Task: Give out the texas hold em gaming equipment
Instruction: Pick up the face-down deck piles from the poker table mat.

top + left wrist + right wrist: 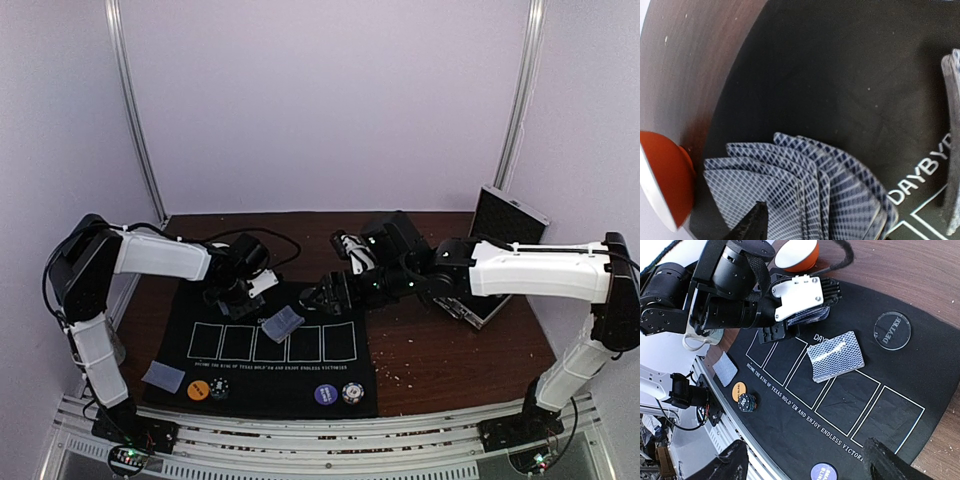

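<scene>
On the dark brown wooden desk [450, 350] lies one black rectangular mat [270, 385], printed with a row of five white-outlined boxes. One open silvery metal case [510, 215] stands at the far right of the desk, partly hidden by the right arm.

At the far left, off the mat, sit one red-and-white bowl [797, 254] and one beige mug [697, 340].

The grey-blue-backed playing cards form three groups. One fanned spread of cards [805, 195] is pinched in the left arm's fingers [238, 292], low over the mat's far left part. One squared stack of cards [283, 322] lies tilted across the far edge of the row of boxes, near its middle. One small flat lot of cards [163, 376] rests at the mat's near left corner.

The right arm's fingers [322, 296] are spread wide and hold nothing, hovering over the mat just beyond the stack.

Four round poker chips lie along the mat's near edge. One orange chip [197, 390] and one black-and-white chip [219, 387] sit side by side on the left. One purple-blue chip [325, 394] and a second black-and-white chip [351, 393] sit side by side on the right.

One small clear round disc [892, 330] lies on the mat beyond the boxes, near the stack but apart from it.
</scene>
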You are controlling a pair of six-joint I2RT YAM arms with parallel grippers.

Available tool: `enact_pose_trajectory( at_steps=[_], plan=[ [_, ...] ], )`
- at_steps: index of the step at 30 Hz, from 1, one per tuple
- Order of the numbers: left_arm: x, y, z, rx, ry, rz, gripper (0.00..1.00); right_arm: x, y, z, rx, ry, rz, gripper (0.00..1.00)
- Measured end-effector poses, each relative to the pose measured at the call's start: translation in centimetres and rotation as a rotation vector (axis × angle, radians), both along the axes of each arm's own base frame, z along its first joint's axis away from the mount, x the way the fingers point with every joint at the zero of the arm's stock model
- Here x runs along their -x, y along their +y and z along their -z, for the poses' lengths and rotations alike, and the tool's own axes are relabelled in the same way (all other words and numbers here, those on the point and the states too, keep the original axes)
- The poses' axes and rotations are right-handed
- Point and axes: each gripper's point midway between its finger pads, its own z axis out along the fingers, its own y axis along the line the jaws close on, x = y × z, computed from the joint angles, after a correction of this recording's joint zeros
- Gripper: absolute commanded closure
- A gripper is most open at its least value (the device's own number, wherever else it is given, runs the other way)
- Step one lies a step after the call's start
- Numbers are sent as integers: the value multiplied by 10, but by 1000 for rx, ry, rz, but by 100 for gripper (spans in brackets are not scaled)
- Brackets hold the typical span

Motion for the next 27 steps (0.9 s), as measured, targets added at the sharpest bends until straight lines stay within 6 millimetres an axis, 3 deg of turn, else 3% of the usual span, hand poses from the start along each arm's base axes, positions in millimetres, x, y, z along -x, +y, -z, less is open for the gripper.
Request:
enact_pose_trajectory(
  at_steps=[8, 16, 20, 23, 27],
  plan=[
    [-6, 4, 1, -31, -25, 6, 100, 2, 1, 0, -5, 11, -17, 20],
    [-9, 4, -25, -2, -72, -7, 100, 1, -2, -2, -5, 9, -9, 20],
    [-8, -4, -54, 61, -85, -40, 100, 1, -9, -14, -15, -9, 6, 20],
    [-2, -24, -83, 131, -120, -47, 100, -2, -15, -29, -37, -36, 26, 20],
    [29, -72, -100, 183, -130, 29, 100, -5, -29, -43, -60, -67, 59, 19]
  ],
)
